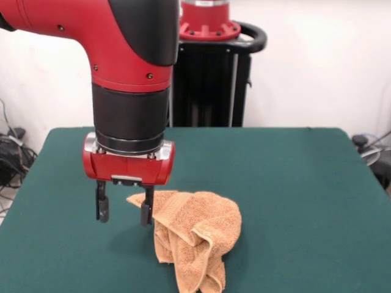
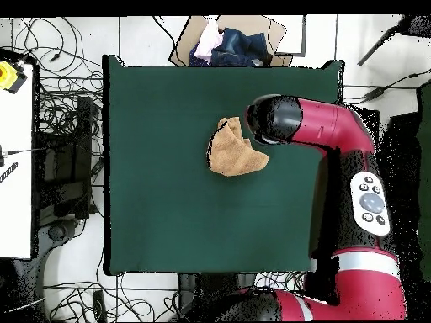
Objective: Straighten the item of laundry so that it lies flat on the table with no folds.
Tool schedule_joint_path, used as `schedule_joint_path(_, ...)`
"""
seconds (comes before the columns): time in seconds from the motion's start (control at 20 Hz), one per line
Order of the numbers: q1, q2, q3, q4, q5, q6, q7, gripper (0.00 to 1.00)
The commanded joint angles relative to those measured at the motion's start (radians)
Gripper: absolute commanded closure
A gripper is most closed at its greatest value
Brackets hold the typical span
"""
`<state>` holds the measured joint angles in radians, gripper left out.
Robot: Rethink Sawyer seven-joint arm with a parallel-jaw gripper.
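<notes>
Beside crumpled towel [image 1: 195, 238] on table [image 1: 293, 183] — gripper [image 1: 124, 210] jaws apart, empty, one near towel corner.

The crumpled towel [image 2: 235, 151] (orange-tan) lies on the green table [image 2: 168, 219], beside the arm [image 2: 337, 135].

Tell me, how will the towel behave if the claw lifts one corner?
The towel lies crumpled in soft folds, so it will probably hang limp and unfold partly. It looks light, and its terry pile may drag on the felt-like table.
</notes>
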<state>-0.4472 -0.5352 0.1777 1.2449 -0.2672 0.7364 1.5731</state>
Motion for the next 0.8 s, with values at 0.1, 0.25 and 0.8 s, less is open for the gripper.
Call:
schedule_joint_path(0.1, 0.020, 0.085, 0.094, -0.155, -0.009, 0.193, -0.107, 0.00)
schedule_joint_path(0.25, 0.024, 0.138, 0.118, -0.277, -0.010, 0.276, -0.152, 0.00)
schedule_joint_path(0.8, 0.016, 0.176, 0.146, -0.335, -0.009, 0.278, -0.159, 0.00)
